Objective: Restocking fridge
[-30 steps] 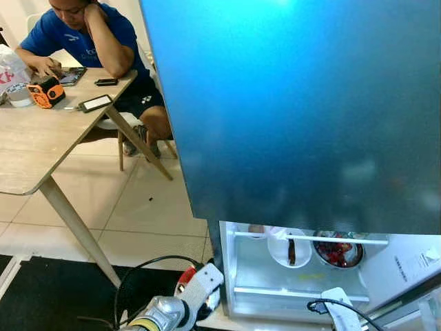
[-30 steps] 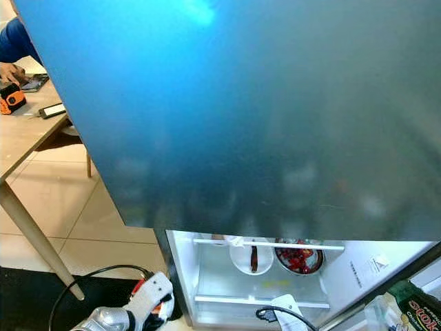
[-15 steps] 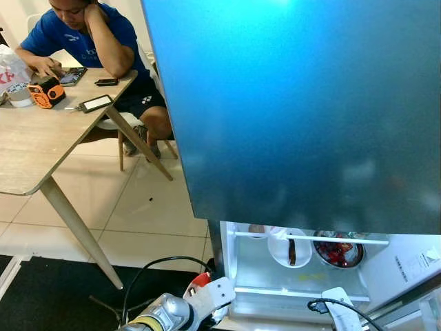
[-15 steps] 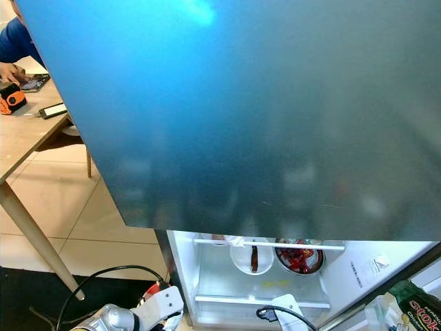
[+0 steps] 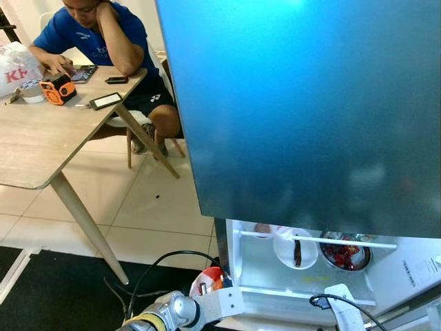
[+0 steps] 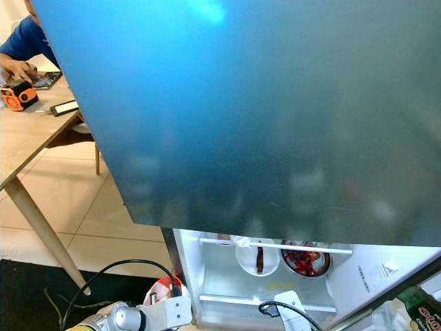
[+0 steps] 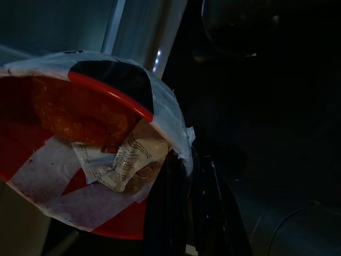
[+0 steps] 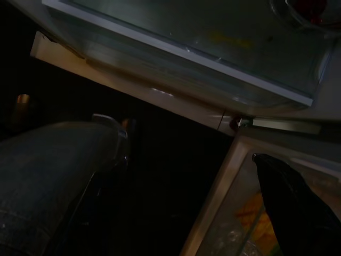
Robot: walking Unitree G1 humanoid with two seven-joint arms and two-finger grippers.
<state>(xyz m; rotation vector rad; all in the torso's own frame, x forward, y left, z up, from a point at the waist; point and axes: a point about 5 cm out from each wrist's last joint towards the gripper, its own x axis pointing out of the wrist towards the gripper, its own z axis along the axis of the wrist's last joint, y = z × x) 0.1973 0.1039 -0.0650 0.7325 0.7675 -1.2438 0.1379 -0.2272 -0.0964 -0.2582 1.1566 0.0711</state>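
In the left eye view, the blue fridge door (image 5: pixel 303 110) hangs closed above the open lower compartment, where a white bowl (image 5: pixel 295 249) and a metal bowl of red food (image 5: pixel 344 252) sit side by side behind a white rail. The left arm reaches in low just left of that compartment, holding a red and white paper bucket (image 5: pixel 209 278). Left of the fridge, a person in a blue shirt (image 5: pixel 103 38) sits at a wooden table (image 5: pixel 41 141) bearing an orange device (image 5: pixel 57 88) and 3 phones.

In the left wrist view, the left gripper (image 7: pixel 186 213) is clamped on the bucket's rim; crumpled paper lies inside.

In the right wrist view, 2 black fingers (image 8: pixel 285 202) of the right gripper show below the fridge's shelf edge, wide apart.
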